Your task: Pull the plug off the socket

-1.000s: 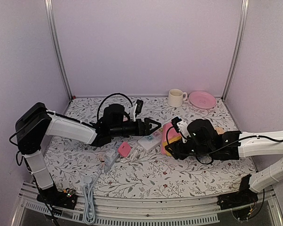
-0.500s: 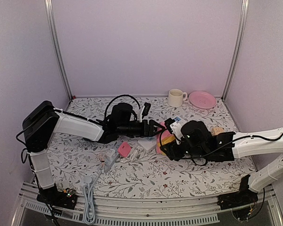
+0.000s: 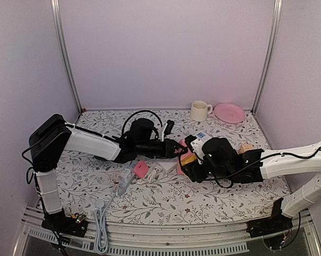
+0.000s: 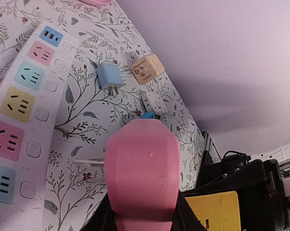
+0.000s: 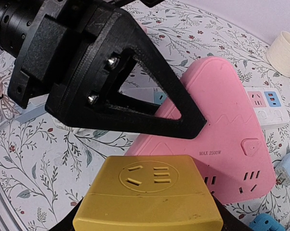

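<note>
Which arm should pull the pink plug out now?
Left, I think. The left gripper is shut on the pink plug, one finger on each side. The right gripper holds the yellow socket block, so it looks better placed to keep that steady while the left pulls.

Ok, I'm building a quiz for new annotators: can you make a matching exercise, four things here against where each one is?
Things:
1 mug
2 pink socket block
3 yellow socket block
4 blue charger

Places:
A held in the right gripper
B lying loose beside the tan cube
C at the back, next to the pink plate
D clamped in the left gripper

Pairs: 1-C, 2-D, 3-A, 4-B
</note>
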### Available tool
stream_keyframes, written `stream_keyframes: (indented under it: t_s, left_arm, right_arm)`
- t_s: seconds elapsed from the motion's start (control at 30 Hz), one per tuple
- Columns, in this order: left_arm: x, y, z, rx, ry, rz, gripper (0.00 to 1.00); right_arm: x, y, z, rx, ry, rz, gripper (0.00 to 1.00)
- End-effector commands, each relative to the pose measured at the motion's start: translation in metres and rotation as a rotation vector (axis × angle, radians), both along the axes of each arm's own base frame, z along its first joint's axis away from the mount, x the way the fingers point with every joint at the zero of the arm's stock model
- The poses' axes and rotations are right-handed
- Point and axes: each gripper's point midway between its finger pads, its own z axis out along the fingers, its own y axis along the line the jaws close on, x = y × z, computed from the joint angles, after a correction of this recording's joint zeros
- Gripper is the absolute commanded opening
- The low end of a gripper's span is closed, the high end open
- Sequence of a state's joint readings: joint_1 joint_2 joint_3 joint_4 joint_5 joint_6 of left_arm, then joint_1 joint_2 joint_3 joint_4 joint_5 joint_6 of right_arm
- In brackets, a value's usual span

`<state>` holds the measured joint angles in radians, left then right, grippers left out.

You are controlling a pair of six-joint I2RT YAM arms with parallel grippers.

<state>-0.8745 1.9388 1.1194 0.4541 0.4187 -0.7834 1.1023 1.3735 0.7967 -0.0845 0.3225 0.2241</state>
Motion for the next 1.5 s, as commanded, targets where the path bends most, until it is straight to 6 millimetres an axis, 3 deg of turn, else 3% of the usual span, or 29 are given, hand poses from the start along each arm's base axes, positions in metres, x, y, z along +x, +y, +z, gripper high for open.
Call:
stream_keyframes:
  t_s: [0.0, 0.3, 0.53, 0.8, 1.0, 1.23, 1.33, 1.47]
  left_arm:
    - [0.016, 0.016, -0.021, 0.140, -0.085, 0.081, 0.00]
    - [0.032, 0.051, -0.041, 0.280, -0.168, 0.169, 0.00]
    - [0.040, 0.055, -0.042, 0.300, -0.176, 0.177, 0.00]
    - [0.052, 0.055, -0.043, 0.296, -0.141, 0.181, 0.00]
    - [0.049, 0.052, -0.049, 0.328, -0.148, 0.168, 0.00]
    - [0.053, 0.067, -0.060, 0.369, -0.139, 0.201, 0.00]
    - [0.054, 0.068, -0.049, 0.338, -0.153, 0.196, 0.00]
    - [0.053, 0.063, -0.012, 0.256, -0.211, 0.185, 0.00]
  right_arm:
    - [0.007, 0.019, 0.040, 0.115, -0.056, 0.004, 0.13]
    - [0.002, 0.025, 0.058, 0.190, -0.010, 0.027, 0.13]
    - [0.005, 0.015, 0.086, 0.243, -0.056, -0.012, 0.13]
    - [0.005, 0.002, 0.093, 0.264, -0.079, -0.049, 0.13]
    - [0.004, 0.002, 0.102, 0.286, -0.097, -0.037, 0.13]
    - [0.000, -0.001, 0.115, 0.311, -0.116, -0.020, 0.13]
    - [0.003, -0.005, 0.110, 0.291, -0.117, -0.036, 0.13]
    - [0.022, -0.022, 0.085, 0.280, -0.027, -0.103, 0.12]
